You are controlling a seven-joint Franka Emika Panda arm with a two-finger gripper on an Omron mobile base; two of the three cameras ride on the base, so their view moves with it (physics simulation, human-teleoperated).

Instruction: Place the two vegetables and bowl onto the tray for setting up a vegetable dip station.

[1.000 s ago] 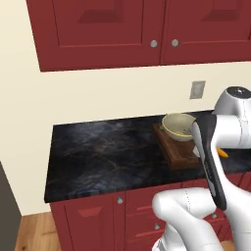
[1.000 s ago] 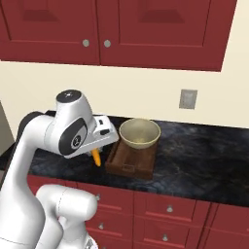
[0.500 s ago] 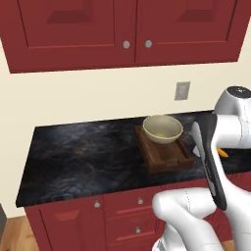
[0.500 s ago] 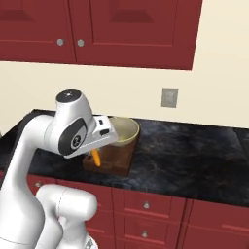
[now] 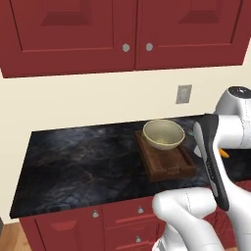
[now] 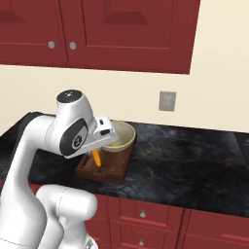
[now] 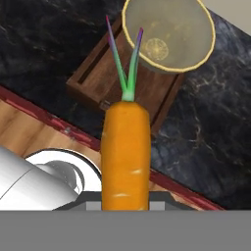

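Observation:
My gripper (image 6: 96, 151) is shut on an orange carrot (image 7: 125, 152) with a green stem tip. I hold it in the air over the counter's front edge, just in front of the tray. The carrot (image 6: 97, 158) hangs below the hand, and a bit of it (image 5: 223, 153) peeks out behind my forearm. The dark wooden slatted tray (image 5: 166, 166) lies on the black counter. The cream bowl (image 5: 163, 134) stands on its far end. In the hand view the stem points at the tray (image 7: 93, 81) and the bowl (image 7: 169, 34). My fingertips show on either side of the carrot.
The black stone counter (image 5: 83, 162) stretches left of the tray, and more of it (image 6: 194, 160) lies to its right. Red cabinets hang above, red drawers (image 6: 141, 214) sit below. A wall socket (image 6: 167, 101) is behind the tray.
The base has driven, so the whole scene shifted left in both base views and sits a little nearer. The carrot stays gripped in the same way.

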